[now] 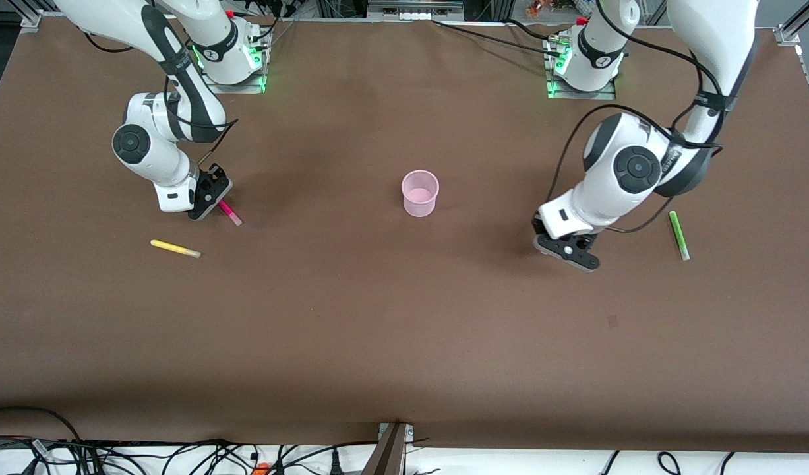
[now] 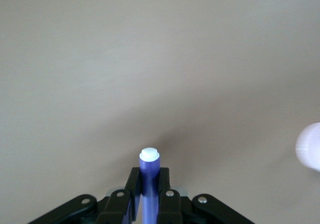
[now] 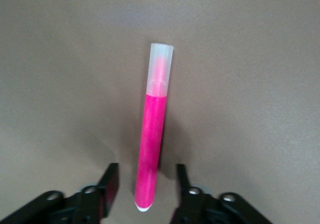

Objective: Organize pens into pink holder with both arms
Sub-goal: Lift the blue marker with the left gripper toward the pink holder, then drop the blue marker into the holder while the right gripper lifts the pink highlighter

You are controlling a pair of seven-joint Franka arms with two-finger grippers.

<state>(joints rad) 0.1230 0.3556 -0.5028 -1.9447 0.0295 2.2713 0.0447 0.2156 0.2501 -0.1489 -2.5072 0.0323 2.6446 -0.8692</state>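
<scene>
My left gripper [image 1: 569, 253] is well above the table, between the pink holder [image 1: 420, 192] and the green pen [image 1: 678, 235]. In the left wrist view it [image 2: 149, 178] is shut on the dark purple pen [image 2: 149, 166], whose pale tip sticks out past the fingers. The holder's edge [image 2: 310, 146] shows there too. My right gripper [image 1: 209, 194] is down at the magenta pen [image 1: 230, 213]. In the right wrist view it [image 3: 146, 183] is open, with the magenta pen [image 3: 155, 129] lying between the jaws. The yellow pen [image 1: 175, 248] lies nearer the front camera.
The brown table runs wide around the holder. The arm bases [image 1: 236, 63] stand along the table's edge farthest from the camera. Cables lie past the table's near edge [image 1: 180, 455].
</scene>
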